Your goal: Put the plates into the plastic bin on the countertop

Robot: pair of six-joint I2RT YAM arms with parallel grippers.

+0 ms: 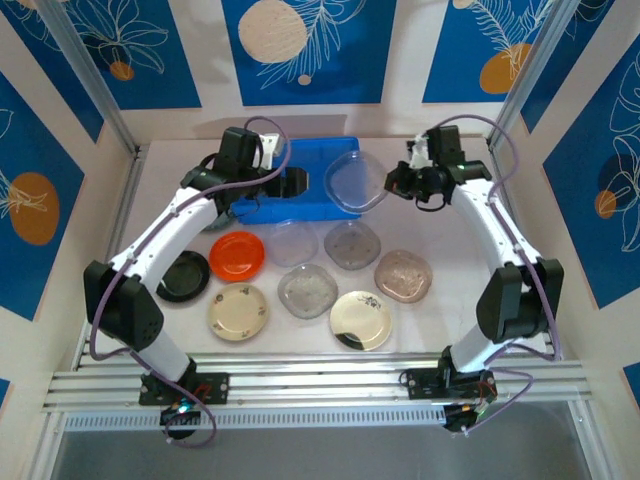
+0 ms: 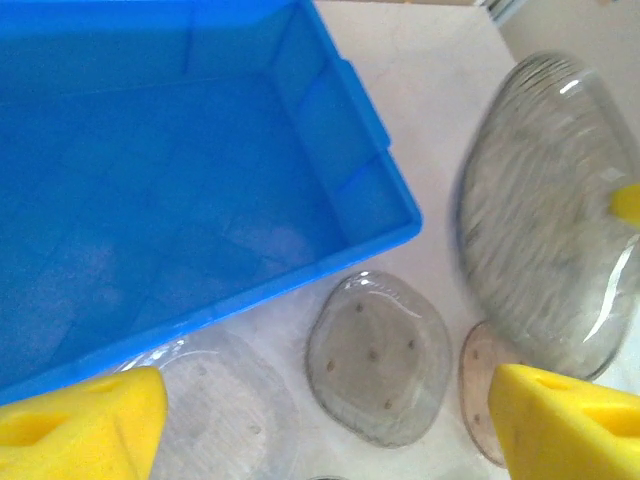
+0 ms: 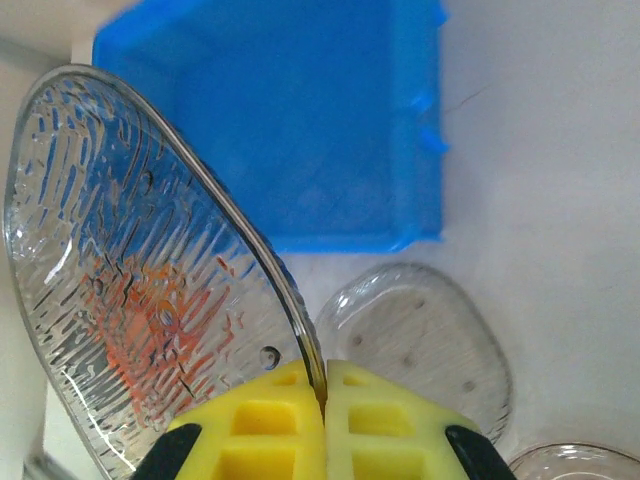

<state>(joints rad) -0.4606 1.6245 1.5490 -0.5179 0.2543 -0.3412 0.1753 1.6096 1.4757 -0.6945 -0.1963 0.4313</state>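
R gripper [image 3: 325, 400] is clamped on the rim of a clear ribbed plate [image 3: 130, 270], yellow pads [image 3: 250, 430] squeezed together w/ the edge pinched between them. The plate hangs tilted, partly over the right end of the blue bin [image 1: 300, 155]. L gripper [image 2: 325, 430] has its fingers wide apart w/ nothing between them, hovering over the middle of the bin.

Step in hand, as I read it: carry the held plate over the bin and set it inside. To do it well:
- get the plate fully past the bin wall before lowering
- level it so it lands flat, not on its edge
- go low before letting go; it's prob. light and stiff, so a drop could bounce it out
- the grip is only a thin bit of rim, so turn the wrist slowly or the plate may pivot in the pads
- the L arm sits close over the other end, so keep clear of it

The bin looks empty, though part of it is hidden under the L arm in the top view, so not certain. The other plates lie on the countertop in front of the bin: orange plate [image 1: 237, 254], black plate [image 1: 183, 276], two cream floral ones [image 1: 238, 311] and several clear or smoky ones [image 1: 351, 244]
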